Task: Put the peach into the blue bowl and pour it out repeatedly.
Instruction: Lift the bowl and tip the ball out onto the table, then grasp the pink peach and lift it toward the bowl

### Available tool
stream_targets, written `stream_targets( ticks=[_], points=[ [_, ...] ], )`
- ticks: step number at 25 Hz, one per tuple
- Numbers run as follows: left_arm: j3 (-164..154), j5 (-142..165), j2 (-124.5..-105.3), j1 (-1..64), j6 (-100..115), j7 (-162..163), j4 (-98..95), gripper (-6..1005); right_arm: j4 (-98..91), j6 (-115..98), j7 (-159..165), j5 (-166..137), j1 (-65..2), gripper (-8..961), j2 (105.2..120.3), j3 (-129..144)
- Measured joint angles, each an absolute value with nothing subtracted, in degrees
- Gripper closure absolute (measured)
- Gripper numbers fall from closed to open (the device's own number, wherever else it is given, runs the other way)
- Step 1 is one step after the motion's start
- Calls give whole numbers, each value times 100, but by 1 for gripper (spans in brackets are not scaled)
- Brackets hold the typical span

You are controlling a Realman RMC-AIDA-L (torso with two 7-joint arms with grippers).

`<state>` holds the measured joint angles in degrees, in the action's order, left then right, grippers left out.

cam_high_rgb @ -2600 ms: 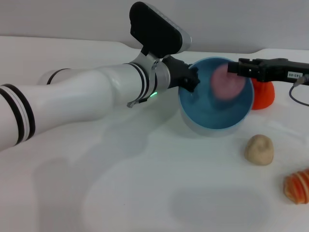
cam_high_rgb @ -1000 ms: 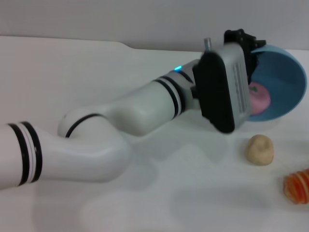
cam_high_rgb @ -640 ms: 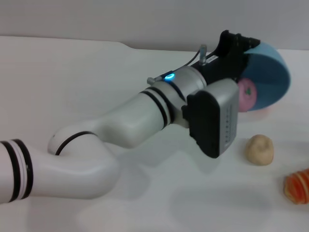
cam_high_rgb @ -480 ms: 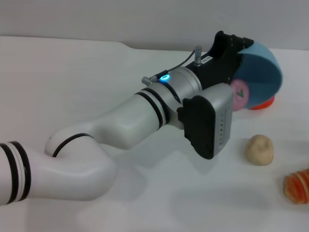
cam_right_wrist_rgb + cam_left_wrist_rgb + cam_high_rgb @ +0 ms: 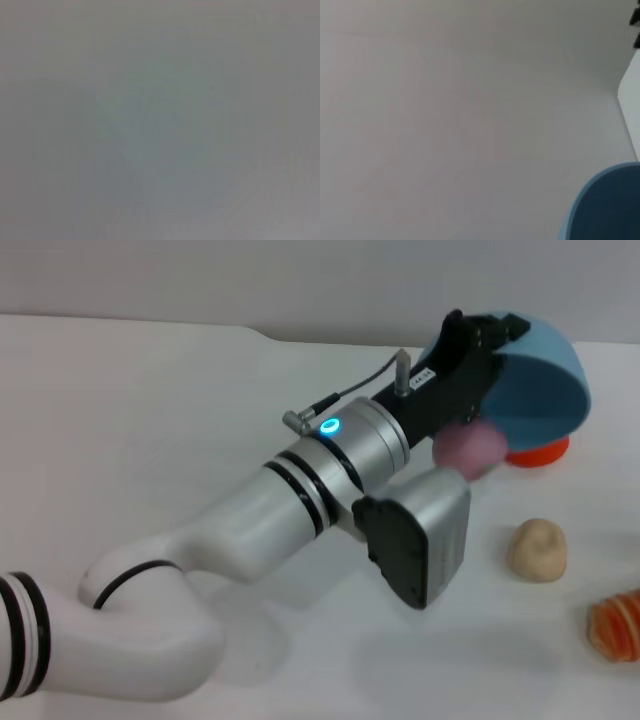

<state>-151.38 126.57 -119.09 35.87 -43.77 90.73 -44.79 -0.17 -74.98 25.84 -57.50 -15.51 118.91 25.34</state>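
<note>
The peach shows blurred just below the tipped blue bowl, at its downturned mouth, above the white worktop. The left gripper has its fingers clenched on the bowl's rim, holding it nearly overturned. An orange-red fruit peeks out from under the bowl. Nearer the robot than the bowl lie a beige lump and a striped orange piece. A pale grey wall rises behind the bowl.
</note>
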Motion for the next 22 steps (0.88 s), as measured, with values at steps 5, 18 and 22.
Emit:
stream_targets(
  ticks=[5, 18, 22],
  points=[
    [-15182, 12633, -11909, 3518, -4439, 9111, -4497, 999, -13, -7460, 2589, -5747, -1577, 270, 11891, 2531],
    [-13719, 11483, -11882, 3608, -2894, 12710, -4578, 1000, -1708, -7229, 7257, -7268, -1225, 272, 11815, 2851],
    [-13189, 11411, -11836, 3589, -2108, 13934, -4564, 1000, -2917, -7070, 9135, -8671, -1186, 273, 11759, 2828]
  ],
)
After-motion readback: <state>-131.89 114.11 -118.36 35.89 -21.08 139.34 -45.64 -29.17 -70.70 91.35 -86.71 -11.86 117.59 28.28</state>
